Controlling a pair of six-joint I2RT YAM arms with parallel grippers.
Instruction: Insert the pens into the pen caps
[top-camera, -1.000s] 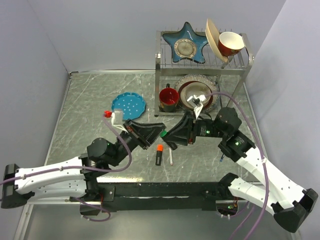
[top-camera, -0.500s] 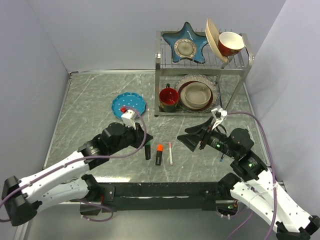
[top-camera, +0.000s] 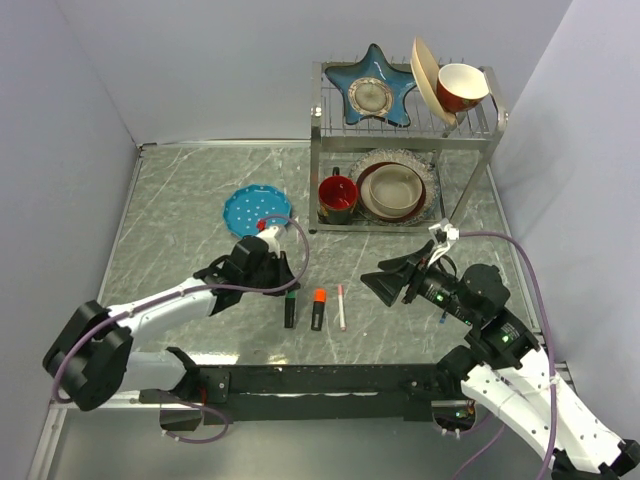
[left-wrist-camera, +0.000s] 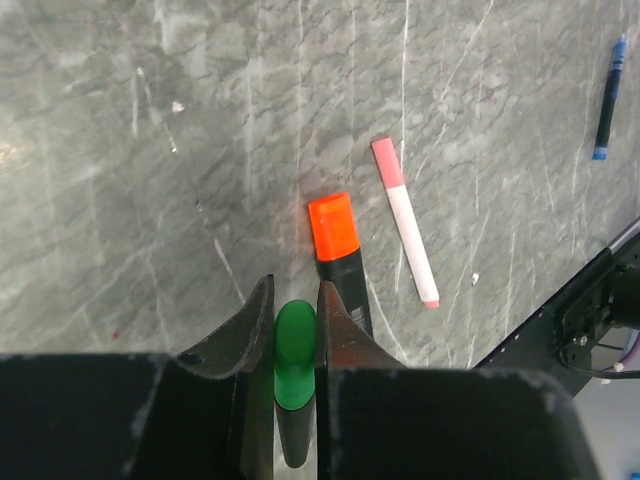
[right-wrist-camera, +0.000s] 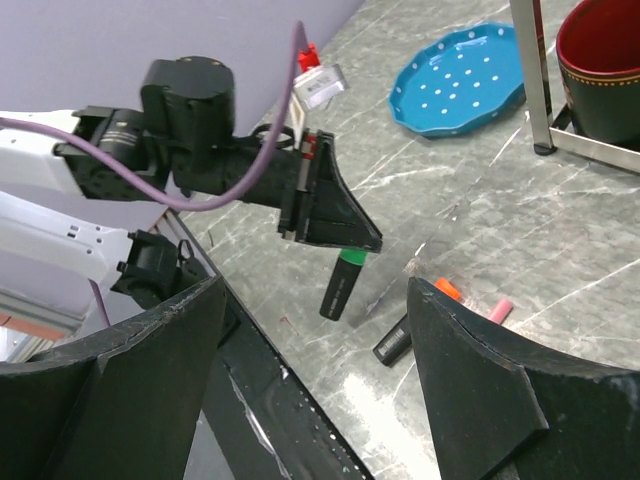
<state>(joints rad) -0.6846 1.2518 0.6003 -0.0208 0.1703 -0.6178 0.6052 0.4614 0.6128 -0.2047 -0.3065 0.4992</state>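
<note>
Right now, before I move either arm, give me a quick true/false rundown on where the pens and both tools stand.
1. The left tool is shut on the green-capped marker. True.
2. The right tool holds the blue pen. False: it is open and holds nothing; the blue pen lies on the table.
3. The orange-capped marker lies on the blue plate. False: it lies on the table, apart from the plate.
4. The pink-capped white pen lies beside the orange-capped marker. True.
</note>
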